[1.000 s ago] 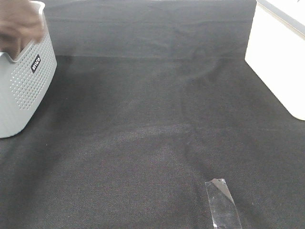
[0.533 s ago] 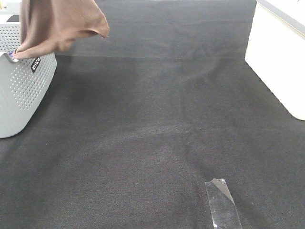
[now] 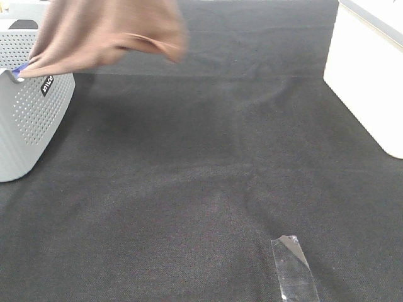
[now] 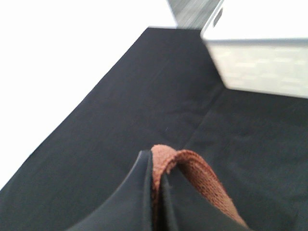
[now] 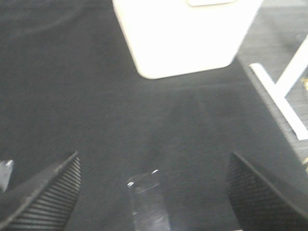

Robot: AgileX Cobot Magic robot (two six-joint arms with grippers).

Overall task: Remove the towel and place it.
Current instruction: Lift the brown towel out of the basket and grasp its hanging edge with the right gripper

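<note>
Hanging at the top left of the high view, one brown towel (image 3: 107, 31) is spread sideways, its long side running from above the one grey basket (image 3: 31, 119) toward the middle, a blurred corner pointed right. It is pinched in the tightly closed left gripper (image 4: 156, 168). The right gripper (image 5: 154, 166) is held wide open, empty, over one strip of clear tape (image 5: 147, 204). One white box (image 3: 368, 75) is seen. A bit of blue (image 3: 20, 67) is seen at the basket's rim; the rest inside is hidden

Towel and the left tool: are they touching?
Touching. The left wrist view shows the left tool pinched shut on a fold of the towel.
</note>
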